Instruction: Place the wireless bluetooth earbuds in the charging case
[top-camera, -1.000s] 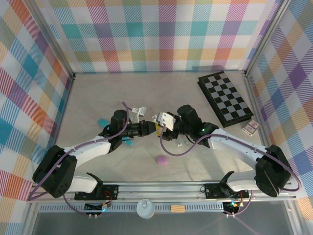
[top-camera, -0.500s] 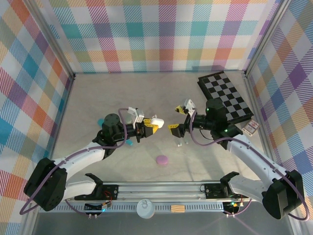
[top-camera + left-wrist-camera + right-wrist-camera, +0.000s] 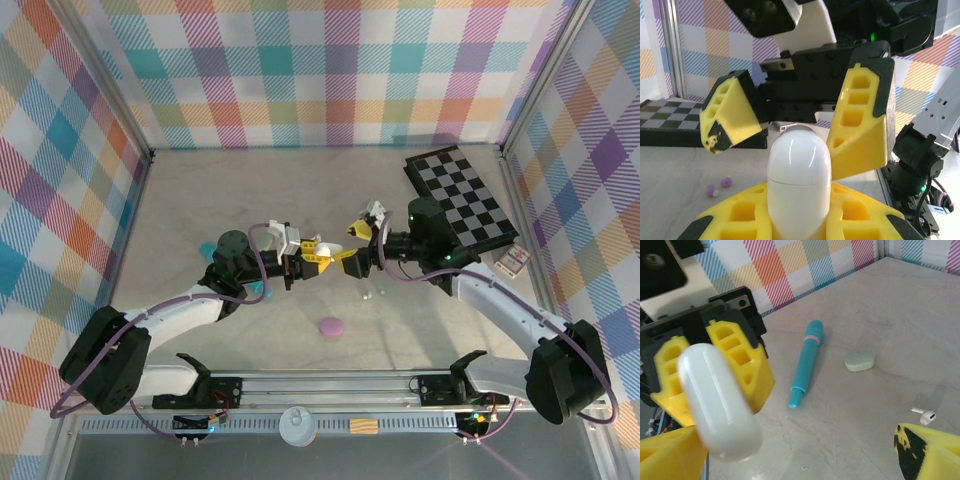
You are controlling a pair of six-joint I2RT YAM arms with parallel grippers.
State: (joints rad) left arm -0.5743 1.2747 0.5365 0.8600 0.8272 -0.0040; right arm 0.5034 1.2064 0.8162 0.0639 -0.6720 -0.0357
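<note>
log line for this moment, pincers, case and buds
left pincer: shut on closed white case | right pincer: open, flanking case tip | white earbud: loose on table

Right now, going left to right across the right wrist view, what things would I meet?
white charging case → teal cylinder → pale mint case → white earbud
</note>
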